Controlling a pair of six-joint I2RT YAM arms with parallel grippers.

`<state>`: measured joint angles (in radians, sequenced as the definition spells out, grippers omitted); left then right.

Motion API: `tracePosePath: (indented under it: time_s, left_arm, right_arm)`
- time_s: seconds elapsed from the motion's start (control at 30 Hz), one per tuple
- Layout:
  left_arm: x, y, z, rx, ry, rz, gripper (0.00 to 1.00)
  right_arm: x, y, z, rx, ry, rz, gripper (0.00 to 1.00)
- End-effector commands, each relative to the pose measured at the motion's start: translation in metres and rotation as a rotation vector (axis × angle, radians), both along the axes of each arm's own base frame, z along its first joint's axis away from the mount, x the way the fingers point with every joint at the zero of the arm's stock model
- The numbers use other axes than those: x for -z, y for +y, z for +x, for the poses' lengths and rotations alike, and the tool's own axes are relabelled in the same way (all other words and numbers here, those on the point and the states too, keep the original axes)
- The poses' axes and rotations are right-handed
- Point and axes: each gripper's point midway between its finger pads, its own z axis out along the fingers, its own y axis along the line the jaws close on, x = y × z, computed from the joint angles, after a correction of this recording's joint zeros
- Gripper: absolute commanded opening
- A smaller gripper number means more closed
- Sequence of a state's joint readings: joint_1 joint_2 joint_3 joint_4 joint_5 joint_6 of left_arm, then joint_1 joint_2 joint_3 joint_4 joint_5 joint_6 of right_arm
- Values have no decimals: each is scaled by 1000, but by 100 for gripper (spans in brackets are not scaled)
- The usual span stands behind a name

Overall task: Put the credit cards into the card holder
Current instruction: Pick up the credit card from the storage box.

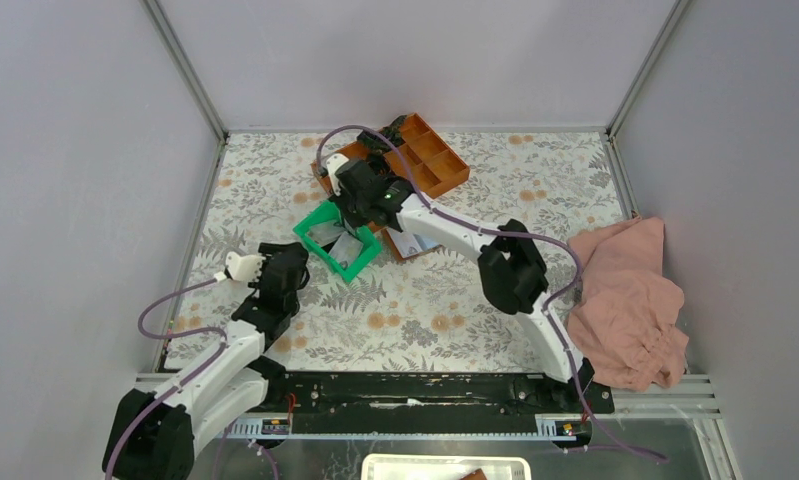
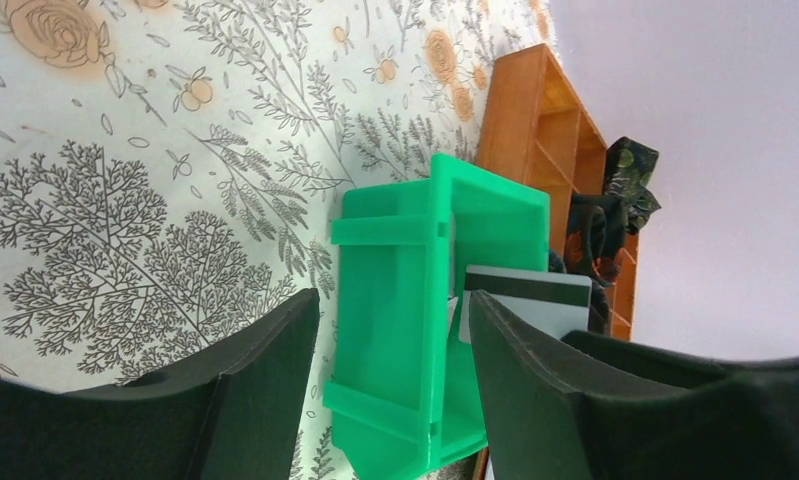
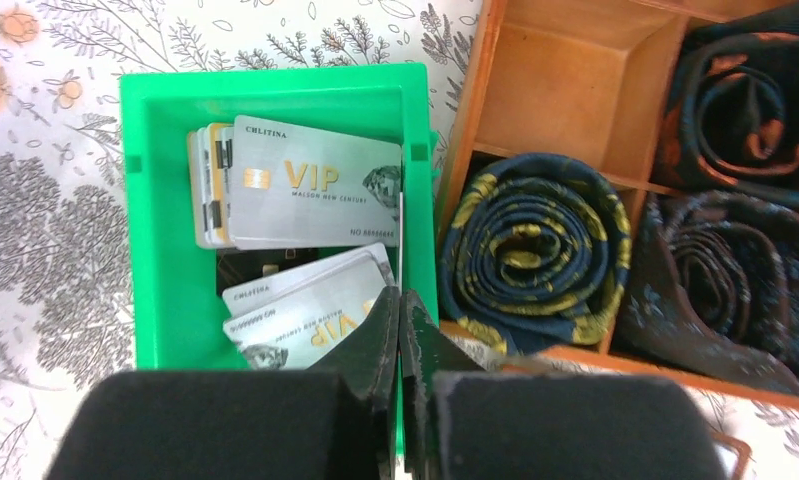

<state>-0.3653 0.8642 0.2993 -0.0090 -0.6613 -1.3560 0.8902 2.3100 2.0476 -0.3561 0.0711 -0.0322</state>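
- The credit cards [image 3: 315, 185] lie loosely stacked inside the green tray [image 3: 165, 200], with several printed faces up.
- My right gripper [image 3: 399, 300] is pressed together on one credit card [image 2: 535, 305], which I pinch upright and edge-on at the tray's right wall.
- The card holder [image 1: 405, 246] lies on the table [image 1: 425, 310] just beside the green tray, partly under my right arm.
- The orange compartment tray [image 3: 535, 80] sits against the green tray and holds rolled ties [image 3: 525, 250].
- My left gripper [image 2: 393, 310] has its jaws spread and holds nothing; it is apart from the green tray.
- A pink cloth [image 1: 630, 300] lies at the table's right edge.
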Motion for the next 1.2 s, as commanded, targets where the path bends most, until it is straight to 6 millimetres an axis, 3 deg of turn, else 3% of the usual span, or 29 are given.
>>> tracePosePath:
  time_s: [0.0,0.13,0.27,0.47,0.57,0.73,0.87,1.17]
  left_arm:
    - [-31,5,6,18,-52,78,65]
    - [-49,-7,11,119,-116,121,68]
    - [-73,-34,16,294,-233,146,70]
    - [-113,-89,12,628,-432,216,74]
    - [-120,-115,2,805,-481,250,74]
    - [-127,-150,-26,1058,-578,250,74]
    - [-130,-172,-48,1223,-660,200,74]
    - [-125,-213,-86,1504,-761,136,70]
  right_arm:
    - [-99,-1,1,28,-158,170,0]
    - [-124,-13,-10,37,-179,207,0]
    - [-144,-34,-25,44,-182,211,0]
    - [-154,-74,-72,-4,-108,186,0]
    - [-157,-98,-99,-16,-75,199,0]
    - [-141,-135,-140,-37,19,215,0]
    - [-128,-152,-165,-61,112,282,0]
    - [-120,-172,-193,-121,278,414,0]
